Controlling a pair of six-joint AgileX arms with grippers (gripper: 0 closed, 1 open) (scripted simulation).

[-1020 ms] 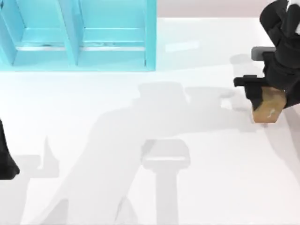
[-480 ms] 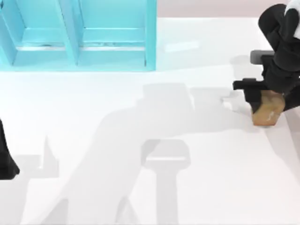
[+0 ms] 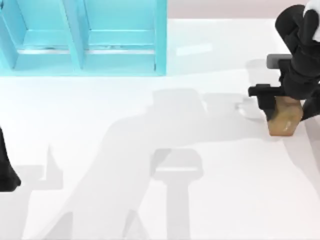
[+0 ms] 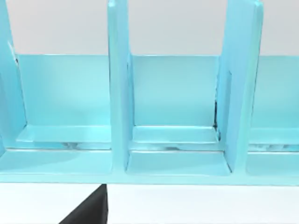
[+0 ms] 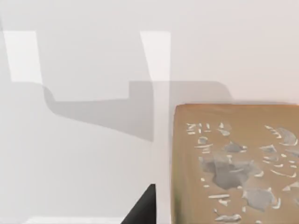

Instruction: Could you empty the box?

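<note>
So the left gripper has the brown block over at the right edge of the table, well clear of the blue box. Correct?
Not quite: it is the right gripper at the brown block, as the top view shows. The left arm sits parked at the table's left edge. The rest holds: the block is at the right edge of the table, well clear of the blue box.

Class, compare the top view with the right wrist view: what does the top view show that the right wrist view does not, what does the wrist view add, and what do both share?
Top view alone: the blue box at the table's far left, its compartments bare, the right gripper on the brown block at the right edge, and the left arm parked at the left edge. Right wrist view alone: pale markings on the block's face. Shared: the brown block and the white table.
</note>
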